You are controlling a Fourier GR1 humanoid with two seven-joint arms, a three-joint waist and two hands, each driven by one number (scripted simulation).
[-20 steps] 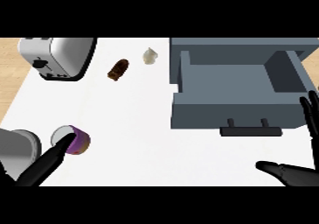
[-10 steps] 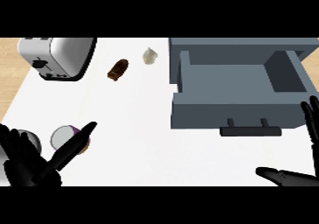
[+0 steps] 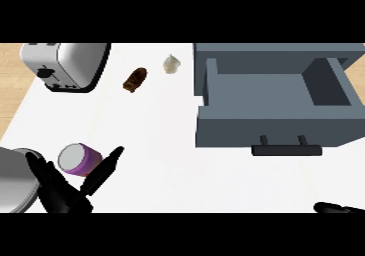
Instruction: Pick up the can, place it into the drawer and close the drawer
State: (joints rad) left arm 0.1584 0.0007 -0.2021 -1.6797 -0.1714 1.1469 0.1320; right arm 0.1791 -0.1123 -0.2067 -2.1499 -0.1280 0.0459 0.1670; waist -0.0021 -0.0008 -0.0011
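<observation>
A white tabletop [image 3: 163, 150] seen from steeply above, with a strip of wooden floor [image 3: 8, 85] showing beyond its left edge. At the near left corner the black left hand comes in from the lower edge, in front of a rounded grey object. This hand is released, its fingers straight and spread. One finger [image 3: 104, 167] points up along the right side of the can [image 3: 80, 159], and others rise at the can's left. The can is purple with a pale grey round top facing the viewer. It stands on the tabletop near the left edge, towards the near side, between those spread fingers and well apart from the drawer. At the far left corner stands a silver toaster [image 3: 67, 65]. To its right, near the far edge, lies a small brown item [image 3: 135, 79], and just beyond that a small pale item [image 3: 171, 63]. The right half of the tabletop holds a grey drawer [image 3: 277, 125], pulled open, its inside bare, with a dark handle [image 3: 286, 149] on the near front face. At the near right corner only a sliver of the black right hand [image 3: 340, 207] shows, and I cannot tell whether it is released or clenched.
</observation>
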